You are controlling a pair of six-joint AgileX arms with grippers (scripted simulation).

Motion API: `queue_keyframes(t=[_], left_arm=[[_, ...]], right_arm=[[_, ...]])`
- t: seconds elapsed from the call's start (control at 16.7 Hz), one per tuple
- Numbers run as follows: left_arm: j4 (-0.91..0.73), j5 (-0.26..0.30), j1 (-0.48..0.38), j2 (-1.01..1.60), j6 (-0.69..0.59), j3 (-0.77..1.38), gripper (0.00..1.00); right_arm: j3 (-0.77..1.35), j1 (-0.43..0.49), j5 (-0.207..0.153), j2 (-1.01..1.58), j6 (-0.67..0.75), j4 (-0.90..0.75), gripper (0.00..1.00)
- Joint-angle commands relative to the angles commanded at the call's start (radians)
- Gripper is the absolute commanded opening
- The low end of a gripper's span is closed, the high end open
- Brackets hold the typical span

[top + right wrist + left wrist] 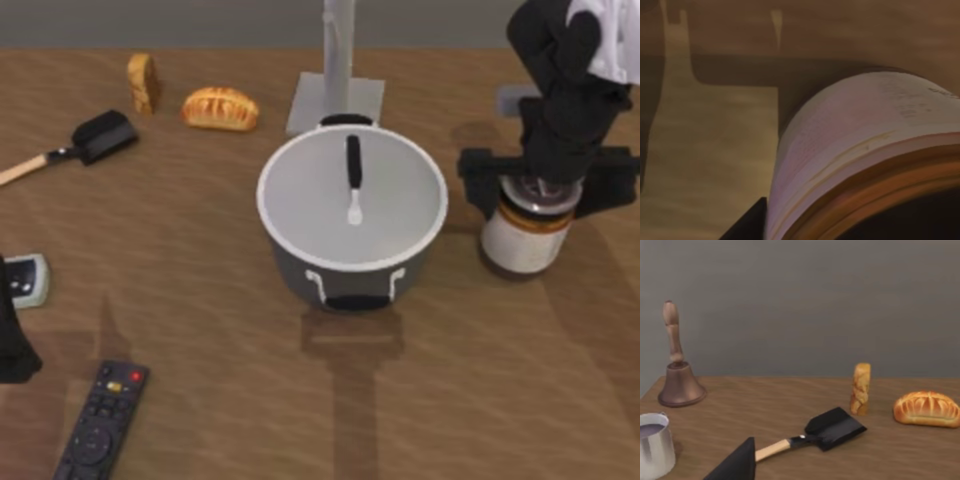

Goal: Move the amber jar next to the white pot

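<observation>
Right gripper (pixel 543 190) sits on top of the small amber glass jar with a white label band (pixel 524 237); whether its fingers pinch the lid cannot be told. Jar stands upright on the wooden table (pixel 200 300), just right of the large grey pot with white rim and pale lid (pixel 350 215), apart from it. Left arm (pixel 12 340) is parked far left of the pot.

light: even, dim-warm | shadows: soft, cast toward the table's (pixel 200 300) near edge | right wrist close-up: blurred
</observation>
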Motion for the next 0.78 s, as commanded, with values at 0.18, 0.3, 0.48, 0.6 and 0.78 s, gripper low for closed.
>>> queue_keyframes(t=[0.18, 0.3, 0.48, 0.6, 0.78], left_arm=[[0.000, 0.000, 0.000, 0.000, 0.000, 0.000, 1.00], [0.000, 0.000, 0.000, 0.000, 0.000, 0.000, 1.00], [0.000, 0.000, 0.000, 0.000, 0.000, 0.000, 1.00], [0.000, 0.000, 0.000, 0.000, 0.000, 0.000, 1.00], [0.000, 0.000, 0.000, 0.000, 0.000, 0.000, 1.00]], right_arm=[[-0.002, 0.000, 0.000, 0.001, 0.000, 0.002, 0.00], [-0.002, 0.000, 0.000, 0.001, 0.000, 0.002, 0.08], [-0.002, 0.000, 0.000, 0.001, 0.000, 0.002, 0.30], [-0.002, 0.000, 0.000, 0.001, 0.000, 0.002, 0.45], [-0.002, 0.000, 0.000, 0.001, 0.000, 0.002, 0.68]])
